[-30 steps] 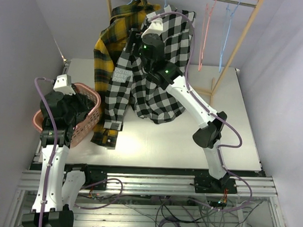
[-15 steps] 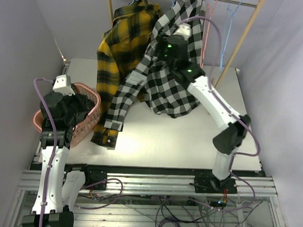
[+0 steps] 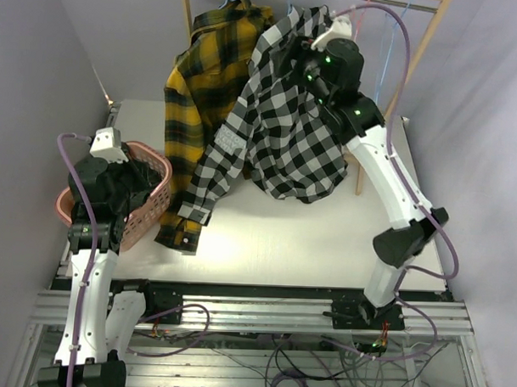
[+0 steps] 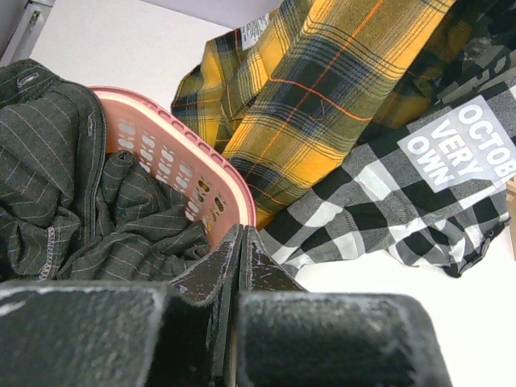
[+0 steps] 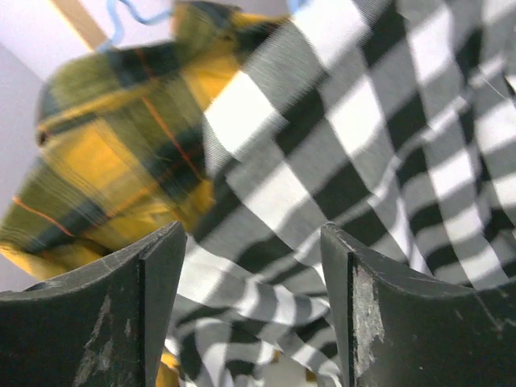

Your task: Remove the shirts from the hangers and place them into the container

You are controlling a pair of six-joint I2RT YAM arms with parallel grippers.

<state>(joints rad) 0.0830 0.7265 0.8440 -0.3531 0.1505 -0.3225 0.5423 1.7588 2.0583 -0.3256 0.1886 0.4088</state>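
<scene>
white patch [image 4: 459, 149] on the checked shirt [image 4: 355, 214] reads "octob very own".

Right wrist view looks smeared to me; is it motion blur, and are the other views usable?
Right wrist: yes, motion blur smears the checked shirt and the yellow plaid shirt. Left wrist: sharp, the white patch lettering reads clearly. Top external: sharp, evenly lit, no glare.

Bright, even light, soft shadows; the checked shirt [image 5: 387, 161] smears with motion blur.
</scene>
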